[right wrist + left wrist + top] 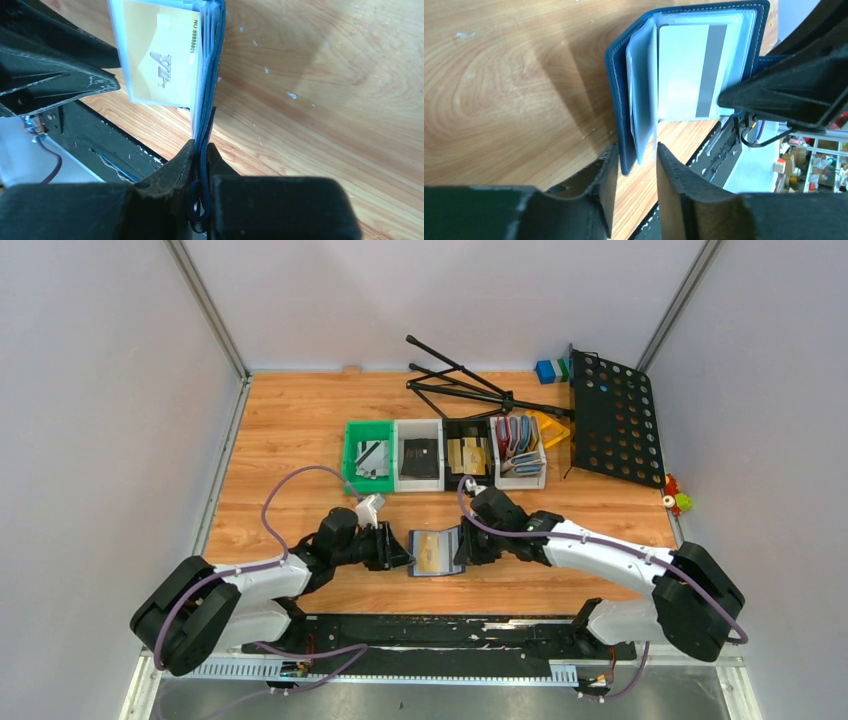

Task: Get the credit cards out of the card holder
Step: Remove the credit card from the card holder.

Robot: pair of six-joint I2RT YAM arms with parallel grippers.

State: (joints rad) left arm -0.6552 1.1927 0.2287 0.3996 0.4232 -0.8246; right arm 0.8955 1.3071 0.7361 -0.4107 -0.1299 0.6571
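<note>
The navy card holder point(437, 552) lies open between my two grippers near the table's front edge. A tan-gold credit card point(431, 552) shows in its clear pocket, also in the right wrist view point(155, 65). In the left wrist view a white card with a grey stripe point(689, 70) sits in another pocket of the holder point(624, 75). My left gripper point(636, 150) is open, its fingers straddling the holder's left edge and pale sleeves. My right gripper point(201, 147) is shut on the holder's right edge and its clasp loop. In the top view the left gripper point(400, 552) and right gripper point(470, 545) flank the holder.
A row of bins stands behind: green point(350, 455), white point(398, 455), black point(447, 455) and a white one with upright holders point(520, 480). A folded black stand point(470, 390) and perforated black plate point(615, 420) lie at the back right. Small toys point(677, 498) sit at the right edge.
</note>
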